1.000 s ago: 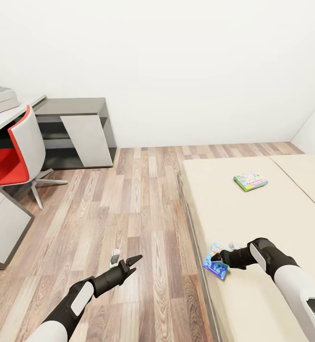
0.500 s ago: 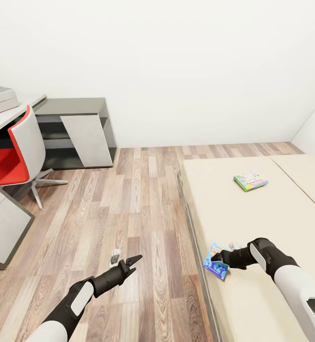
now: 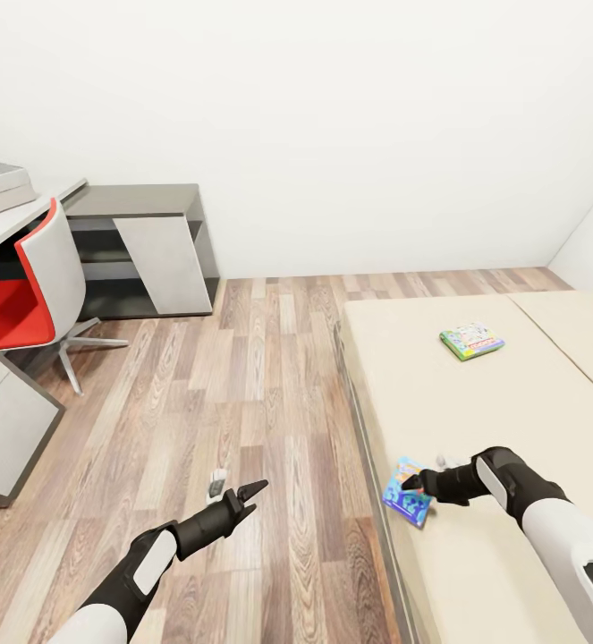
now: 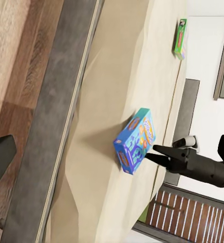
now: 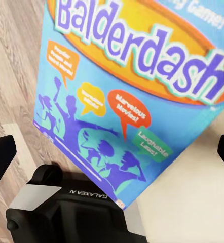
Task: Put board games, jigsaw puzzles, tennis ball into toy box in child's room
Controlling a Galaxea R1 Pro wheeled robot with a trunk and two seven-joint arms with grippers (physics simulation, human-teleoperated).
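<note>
A bedroom at home: a low cream bed (image 3: 475, 394), wood plank floor (image 3: 242, 376), a red chair (image 3: 28, 295) at a counter (image 3: 10, 224).

Red-and-white swivel chair (image 3: 29, 286) on wood plank floor (image 3: 242, 376)

Open wood floor (image 3: 242, 376) is left between the bed (image 3: 475, 402) at 3 o'clock and the red chair (image 3: 28, 295) at 10 o'clock. Bare mattress separates the Balderdash box (image 3: 406, 492) from the green game box (image 3: 471, 341) at 1 o'clock.
</note>
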